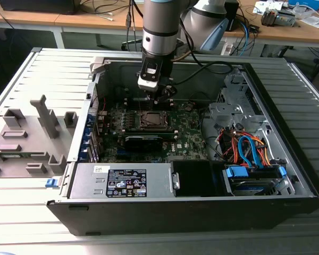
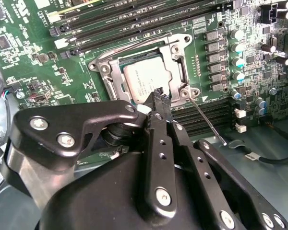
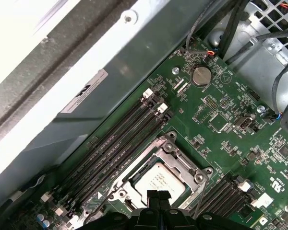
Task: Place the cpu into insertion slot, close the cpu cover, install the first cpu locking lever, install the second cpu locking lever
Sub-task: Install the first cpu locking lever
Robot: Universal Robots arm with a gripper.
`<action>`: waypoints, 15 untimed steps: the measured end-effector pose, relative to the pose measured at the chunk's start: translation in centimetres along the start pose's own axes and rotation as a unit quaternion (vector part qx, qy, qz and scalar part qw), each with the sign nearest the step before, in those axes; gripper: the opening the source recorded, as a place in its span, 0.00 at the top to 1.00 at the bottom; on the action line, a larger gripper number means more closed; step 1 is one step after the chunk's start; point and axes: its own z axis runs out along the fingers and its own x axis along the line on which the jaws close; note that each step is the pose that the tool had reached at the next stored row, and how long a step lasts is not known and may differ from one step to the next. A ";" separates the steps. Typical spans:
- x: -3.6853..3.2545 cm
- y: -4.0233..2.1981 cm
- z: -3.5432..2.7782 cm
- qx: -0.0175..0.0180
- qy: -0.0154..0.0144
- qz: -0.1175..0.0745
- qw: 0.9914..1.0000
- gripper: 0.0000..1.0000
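The cpu [image 2: 146, 79] [image 3: 158, 182], a silver-topped square chip, lies in the insertion slot [image 1: 150, 119] on the green board. The silver cpu cover [image 2: 180, 72] [image 3: 178, 158] lies flat around it as a frame. One thin locking lever [image 2: 207, 120] sticks out from the socket's corner, slanting away over the memory slots. My gripper [image 2: 159, 96] [image 3: 153, 195] [image 1: 158, 101] hovers just above the chip's edge. Its black fingers are shut together with nothing seen between them.
Long black memory slots [image 3: 120, 143] run along both sides of the socket. The open computer case has a metal wall [image 3: 110, 62] close by, a power supply [image 1: 122, 180] in front and coloured drive cables [image 1: 250, 149] at the exterior view's right. A grey fixture [image 1: 26, 133] stands outside the case.
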 end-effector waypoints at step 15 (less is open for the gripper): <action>0.00 0.00 0.00 0.000 -0.001 -0.039 0.999 0.89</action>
